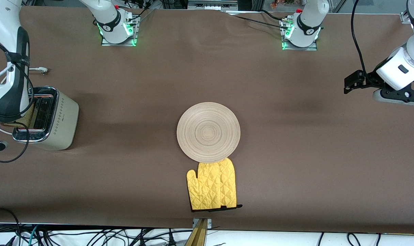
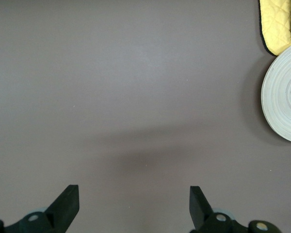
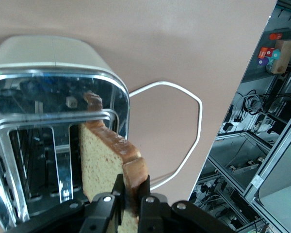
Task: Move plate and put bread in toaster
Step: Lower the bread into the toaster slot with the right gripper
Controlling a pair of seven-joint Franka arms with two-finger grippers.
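The cream toaster stands at the right arm's end of the table. In the right wrist view my right gripper is shut on the crust of the bread and holds the slice edge-down at the mouth of one chrome slot of the toaster. In the front view the arm hides most of that gripper, and a tan bit of bread shows by the slots. The wooden plate lies mid-table and shows in the left wrist view. My left gripper is open and empty over bare table at the left arm's end.
A yellow quilted mitt lies next to the plate, nearer the front camera, its tip under the plate's rim; it shows in the left wrist view. The toaster's white cord loops on the table beside the toaster.
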